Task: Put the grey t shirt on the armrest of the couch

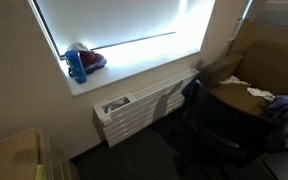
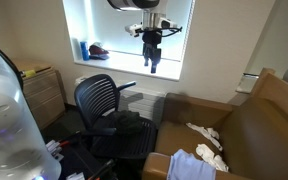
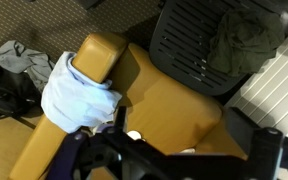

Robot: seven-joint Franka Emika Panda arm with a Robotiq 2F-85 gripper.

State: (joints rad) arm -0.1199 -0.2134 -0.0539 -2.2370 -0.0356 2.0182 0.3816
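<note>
The grey t shirt (image 3: 77, 93), pale and bluish, lies draped over the tan couch's armrest (image 3: 102, 55) in the wrist view. It also shows at the bottom of an exterior view (image 2: 192, 166), on the armrest (image 2: 156, 165). My gripper (image 2: 150, 58) hangs high in front of the window, well above the couch (image 2: 264, 120), and holds nothing. In the wrist view its dark fingers (image 3: 189, 152) stand spread apart over the couch seat.
A black office chair (image 2: 109, 105) with dark clothes on it (image 3: 239, 40) stands beside the couch. White cloths (image 2: 206, 136) lie on the seat. A radiator (image 1: 144, 105) sits under the window; a blue bottle (image 1: 76, 66) stands on the sill. More clothes (image 3: 19, 58) lie on the floor.
</note>
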